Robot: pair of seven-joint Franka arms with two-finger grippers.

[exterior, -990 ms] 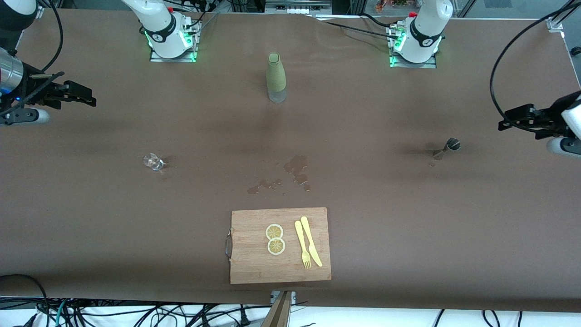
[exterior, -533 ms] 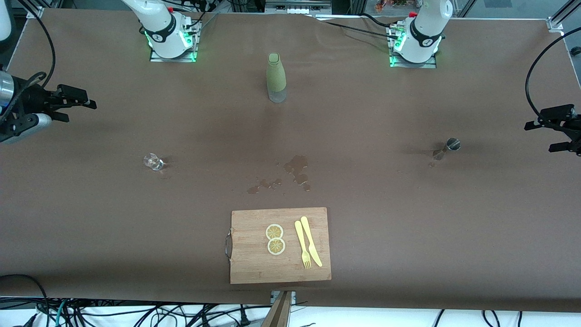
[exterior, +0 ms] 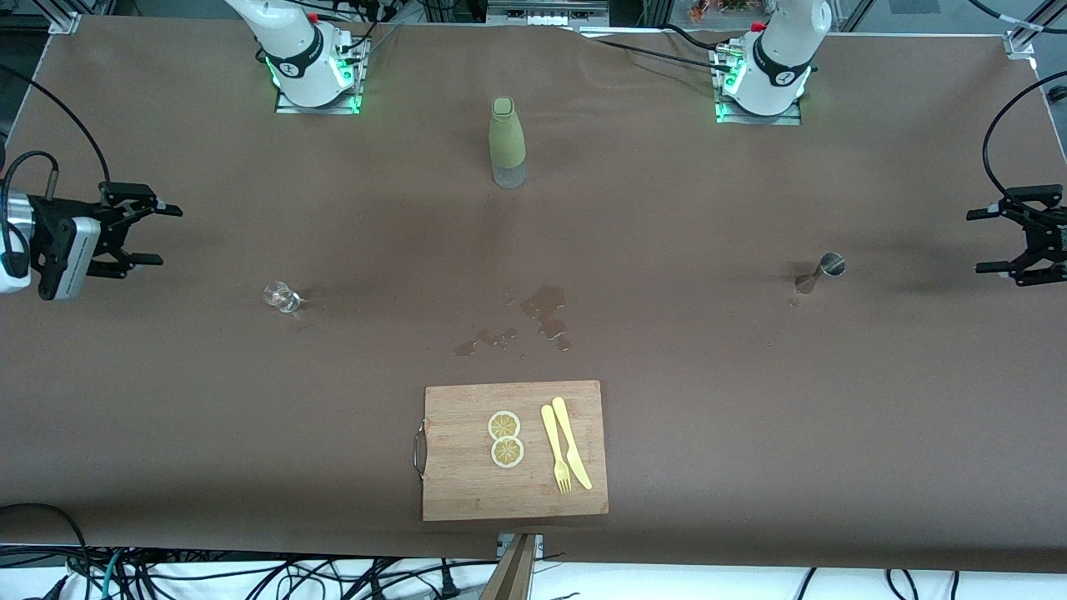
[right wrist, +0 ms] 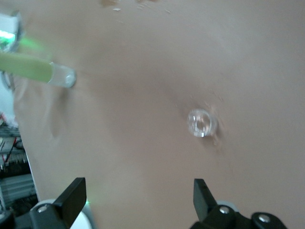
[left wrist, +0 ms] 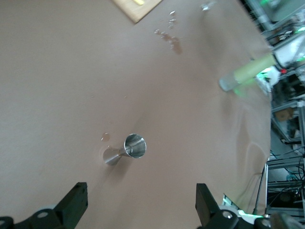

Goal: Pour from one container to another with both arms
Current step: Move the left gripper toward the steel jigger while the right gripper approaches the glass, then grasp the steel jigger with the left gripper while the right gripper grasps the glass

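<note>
A small clear glass (exterior: pixel 283 297) (right wrist: pixel 201 122) stands on the brown table toward the right arm's end. A metal jigger (exterior: pixel 822 270) (left wrist: pixel 127 149) stands toward the left arm's end. A tall green bottle (exterior: pixel 507 142) with a clear base stands between the two arm bases. My right gripper (exterior: pixel 164 235) (right wrist: pixel 138 188) hovers open and empty over the table's end, apart from the glass. My left gripper (exterior: pixel 975 242) (left wrist: pixel 140 193) hovers open and empty over its end of the table, apart from the jigger.
A wooden cutting board (exterior: pixel 467 483) lies near the front camera's edge with two lemon slices (exterior: pixel 505 438), a yellow fork (exterior: pixel 555 450) and knife (exterior: pixel 573 443). Wet spill patches (exterior: pixel 543 310) darken the cloth between board and bottle. Cables trail past the table ends.
Both wrists have turned, so each gripper's fingers now point toward the table's middle. The left gripper has drawn back toward its end of the table. Bottle, glass and jigger have not moved.
</note>
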